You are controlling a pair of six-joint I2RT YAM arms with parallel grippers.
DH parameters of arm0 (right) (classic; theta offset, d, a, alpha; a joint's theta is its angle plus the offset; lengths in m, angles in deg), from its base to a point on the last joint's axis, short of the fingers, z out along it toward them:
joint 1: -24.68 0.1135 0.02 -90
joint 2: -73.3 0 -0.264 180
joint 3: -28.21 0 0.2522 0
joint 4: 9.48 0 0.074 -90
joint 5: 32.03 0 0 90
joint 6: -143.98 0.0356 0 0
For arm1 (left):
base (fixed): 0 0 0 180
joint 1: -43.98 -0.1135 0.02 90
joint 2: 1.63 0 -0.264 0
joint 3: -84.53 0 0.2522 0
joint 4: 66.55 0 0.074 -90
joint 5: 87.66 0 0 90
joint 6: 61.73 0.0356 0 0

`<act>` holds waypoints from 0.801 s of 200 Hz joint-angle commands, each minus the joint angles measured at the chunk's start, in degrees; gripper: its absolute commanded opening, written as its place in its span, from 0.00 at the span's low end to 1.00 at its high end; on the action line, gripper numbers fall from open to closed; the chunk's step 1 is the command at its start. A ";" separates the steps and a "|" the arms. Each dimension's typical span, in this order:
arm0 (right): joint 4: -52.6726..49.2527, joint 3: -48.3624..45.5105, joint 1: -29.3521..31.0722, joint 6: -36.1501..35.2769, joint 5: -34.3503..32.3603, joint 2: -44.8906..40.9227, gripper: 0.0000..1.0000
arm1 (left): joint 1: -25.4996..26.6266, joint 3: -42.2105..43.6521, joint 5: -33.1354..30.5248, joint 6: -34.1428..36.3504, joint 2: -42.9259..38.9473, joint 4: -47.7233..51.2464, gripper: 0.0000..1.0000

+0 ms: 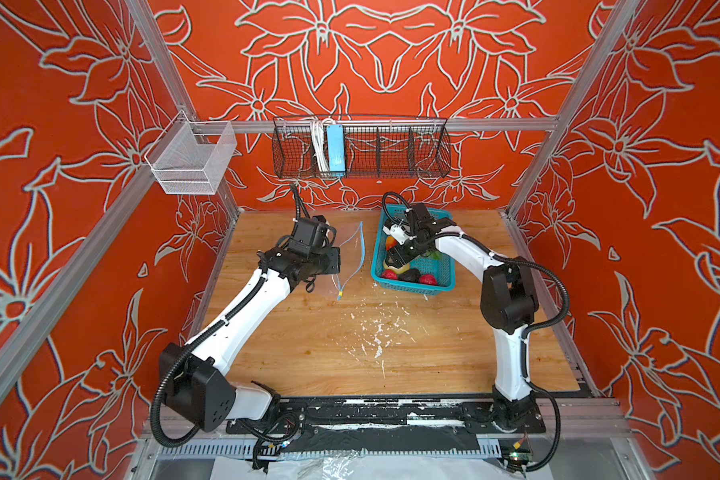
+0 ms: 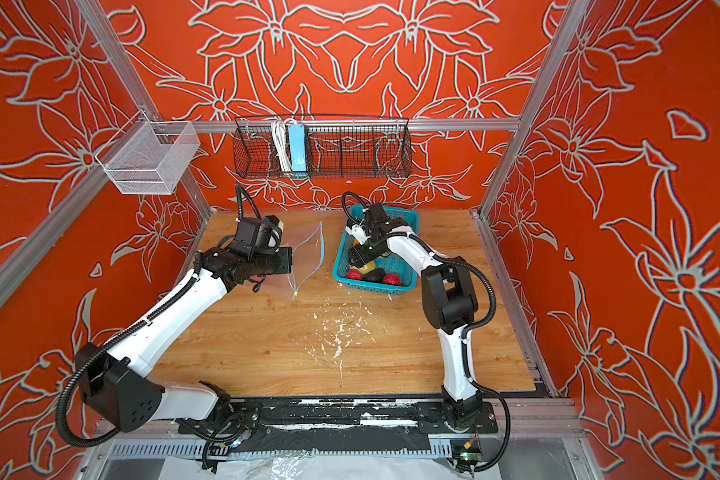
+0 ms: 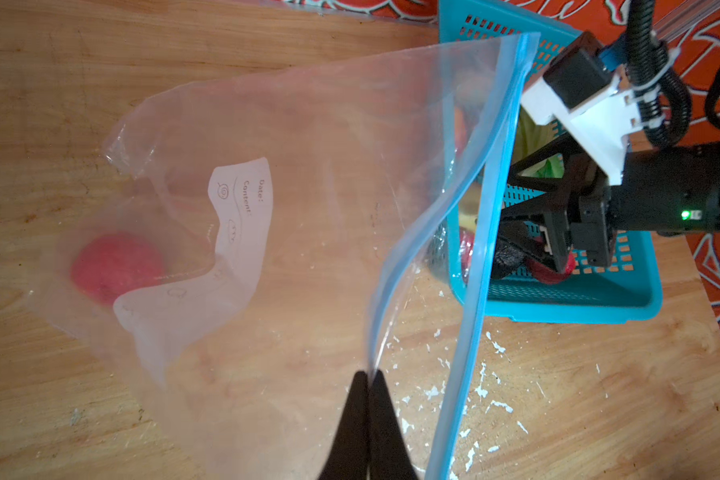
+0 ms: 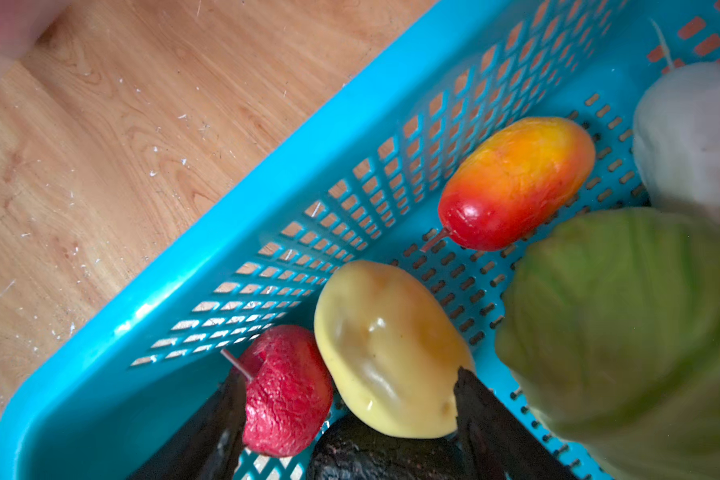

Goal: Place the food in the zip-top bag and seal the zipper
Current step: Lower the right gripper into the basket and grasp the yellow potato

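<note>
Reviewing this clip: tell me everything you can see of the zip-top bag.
The zip-top bag is clear, crinkly plastic with a white label printed Date and Content. Its light-blue zipper is unsealed, and the mouth gapes toward the teal basket. A yellow slider tab sits at one end. The left claw, shut, pinches one lip and holds it up. The bag's base lies on the wooden table, with one red fruit inside.

Work surface: light wooden tabletop (image 1: 308, 357), grain visible.
White flecks (image 1: 376, 332) are scattered across its middle. A teal perforated basket (image 1: 410, 286) stands right of centre, toward the far edge. Just beside it, a clear zip-top bag (image 3: 316, 257) rests its closed end on the wood, mouth edge raised.
</note>
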 commanded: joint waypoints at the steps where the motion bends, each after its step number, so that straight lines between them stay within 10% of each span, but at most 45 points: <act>1: -1.07 0.40 0.13 -3.34 -0.18 0.90 0.80 | -0.16 1.14 -0.19 0.54 -2.15 -1.20 0.00; 160: -5.94 7.22 -0.09 -7.15 -8.13 9.65 0.84 | -0.10 1.29 0.67 -0.15 -0.89 -1.40 0.00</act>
